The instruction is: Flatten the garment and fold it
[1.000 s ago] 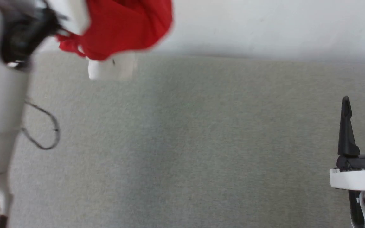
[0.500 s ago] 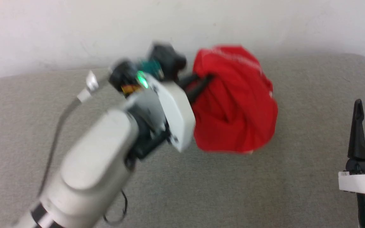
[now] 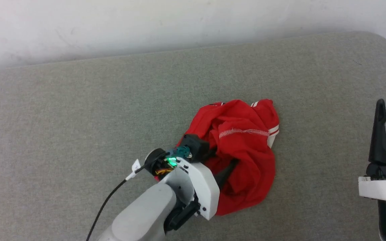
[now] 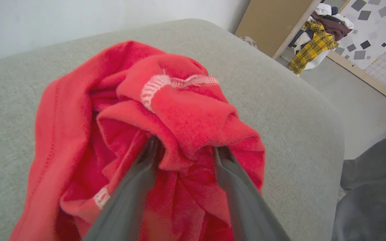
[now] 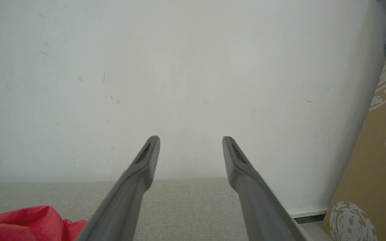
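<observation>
The garment (image 3: 246, 144) lies crumpled right of the middle of the grey cushion (image 3: 79, 117). The left gripper (image 4: 184, 150) has its jaws apart, tips buried in a fold (likely pinching nothing); the right gripper (image 5: 190, 144) gapes empty by the right edge. Flattening has hardly begun: next, each needs a hem corner.

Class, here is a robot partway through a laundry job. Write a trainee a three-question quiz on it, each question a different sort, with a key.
1. True or false: the garment lies spread flat on the grey surface.
2. Fill in: the right gripper holds nothing; its jaws stand ____.
3. Whose fingertips are buried in the garment's folds? A) right gripper B) left gripper C) both

Key: 1 false, it is a crumpled heap; 2 open; 3 B.
</observation>
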Controlling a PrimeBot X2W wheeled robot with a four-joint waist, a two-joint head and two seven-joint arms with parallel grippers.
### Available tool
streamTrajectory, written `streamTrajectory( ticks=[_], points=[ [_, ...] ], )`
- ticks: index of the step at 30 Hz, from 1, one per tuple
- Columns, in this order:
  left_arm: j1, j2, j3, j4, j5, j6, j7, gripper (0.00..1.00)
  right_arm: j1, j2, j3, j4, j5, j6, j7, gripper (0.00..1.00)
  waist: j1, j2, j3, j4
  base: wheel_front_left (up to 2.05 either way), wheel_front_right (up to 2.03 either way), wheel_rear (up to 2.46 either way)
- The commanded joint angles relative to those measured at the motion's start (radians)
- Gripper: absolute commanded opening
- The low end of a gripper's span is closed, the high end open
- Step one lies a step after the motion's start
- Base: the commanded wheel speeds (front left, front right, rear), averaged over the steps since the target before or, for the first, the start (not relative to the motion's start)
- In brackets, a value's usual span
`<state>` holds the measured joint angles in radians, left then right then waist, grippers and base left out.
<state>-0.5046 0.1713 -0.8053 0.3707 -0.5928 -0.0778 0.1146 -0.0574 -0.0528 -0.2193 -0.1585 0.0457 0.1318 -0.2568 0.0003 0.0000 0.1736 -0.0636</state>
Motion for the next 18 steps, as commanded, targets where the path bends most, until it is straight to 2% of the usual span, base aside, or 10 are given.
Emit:
streamTrajectory(
  ticks=[1,4,7,13,15,18],
  points=[
    [-0.01,-0.002,0.023,-0.011,-0.003,0.006,-0.039,1.0,-0.006,0.003,-0.004,0.002,0.003,-0.001,-0.005,1.0,-0.0003,0.0,-0.011,0.012,0.0,0.0,0.0],
    [-0.016,0.008,0.08,-0.065,-0.029,0.018,-0.096,1.0,-0.001,0.003,-0.008,0.006,0.001,-0.001,-0.005,1.0,-0.0003,0.0,-0.032,0.025,0.0,0.0,0.0],
    [-0.001,0.049,0.156,-0.155,-0.054,0.054,-0.146,1.0,0.009,0.003,-0.011,0.008,0.001,-0.001,-0.005,1.0,-0.0003,0.0,-0.054,0.038,0.0,0.0,0.0],
    [0.128,0.176,0.345,-0.333,-0.06,0.179,-0.298,1.0,0.028,0.003,-0.007,0.011,0.006,-0.001,-0.005,1.0,-0.0003,0.0,-0.077,0.048,0.0,0.0,0.0],
    [0.198,0.218,0.399,-0.379,-0.031,0.22,-0.345,1.0,0.037,0.003,-0.006,0.013,0.009,-0.001,-0.005,1.0,-0.0003,0.0,-0.079,0.049,0.0,0.0,0.0],
    [0.326,0.239,0.474,-0.451,0.013,0.259,-0.373,1.0,0.054,0.003,-0.009,0.021,0.013,-0.001,-0.005,1.0,-0.0003,0.0,-0.074,0.055,0.0,0.0,0.0]
  ],
)
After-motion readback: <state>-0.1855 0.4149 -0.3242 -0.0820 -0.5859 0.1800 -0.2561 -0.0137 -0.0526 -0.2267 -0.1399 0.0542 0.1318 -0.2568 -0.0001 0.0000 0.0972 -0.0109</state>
